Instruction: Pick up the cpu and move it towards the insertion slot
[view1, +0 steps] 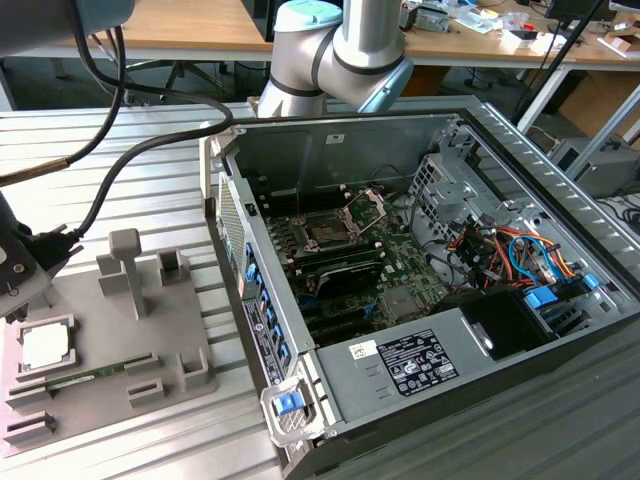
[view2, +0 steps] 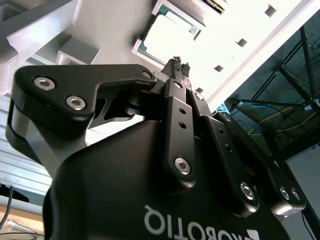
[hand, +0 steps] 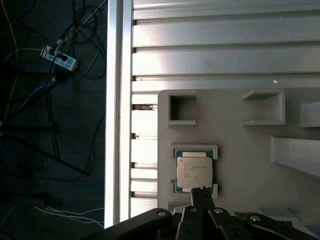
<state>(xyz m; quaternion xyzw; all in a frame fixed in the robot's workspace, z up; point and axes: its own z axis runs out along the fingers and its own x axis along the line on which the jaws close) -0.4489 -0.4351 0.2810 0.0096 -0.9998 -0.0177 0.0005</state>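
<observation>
Pincer (hand: 201, 191), tips pressed together over the cpu (hand: 194, 172), should spread and straddle it squarely; slot (view1: 328, 232) at exterior-view two o'clock.

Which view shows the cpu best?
The first wrist view: the cpu lies face-on in the grey tray. Exterior view shows it small, oblique; second wrist view, partly behind the gripper.

White lettering marks the end effector (view2: 180, 65); illegible print covers the power supply label (view1: 417, 363) and cpu (hand: 194, 172).
</observation>
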